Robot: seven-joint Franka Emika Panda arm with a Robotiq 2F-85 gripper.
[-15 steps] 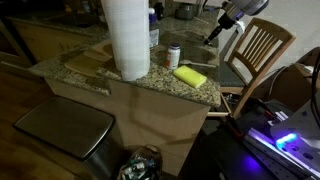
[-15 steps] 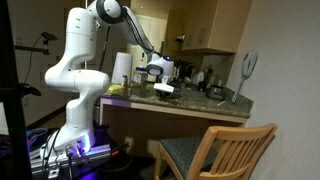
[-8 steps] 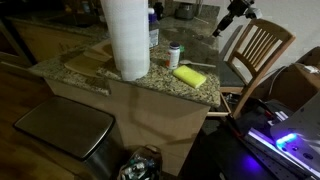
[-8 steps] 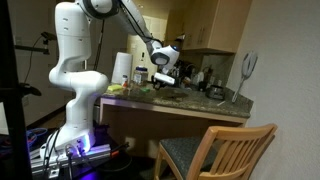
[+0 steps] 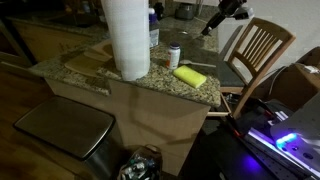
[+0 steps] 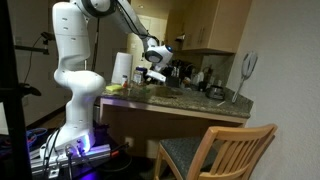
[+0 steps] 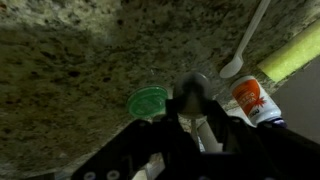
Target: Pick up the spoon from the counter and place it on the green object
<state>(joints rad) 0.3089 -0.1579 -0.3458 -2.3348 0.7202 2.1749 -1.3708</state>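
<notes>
In the wrist view a white spoon (image 7: 245, 45) lies on the speckled granite counter (image 7: 80, 70), its bowl next to the dark-capped small can (image 7: 252, 100). The yellow-green sponge-like block (image 7: 296, 50) lies just beyond the spoon. My gripper (image 7: 192, 105) hangs above the counter, apart from the spoon, and its blurred dark fingers look partly open and most likely hold something. In an exterior view the green block (image 5: 189, 76) lies near the counter's corner beside the can (image 5: 174, 55), with the gripper (image 5: 213, 20) high behind them. It also shows in the exterior view with the robot's arm (image 6: 155, 72).
A tall white paper towel roll (image 5: 125, 38) stands on the counter left of the can. A round green lid (image 7: 148, 102) lies under the gripper. A wooden chair (image 5: 258, 50) stands beside the counter. Bottles and clutter sit at the back.
The arm has swung. The gripper rose, then came back in over the counter towards the can and sponge. The spoon, can and sponge have not moved.
</notes>
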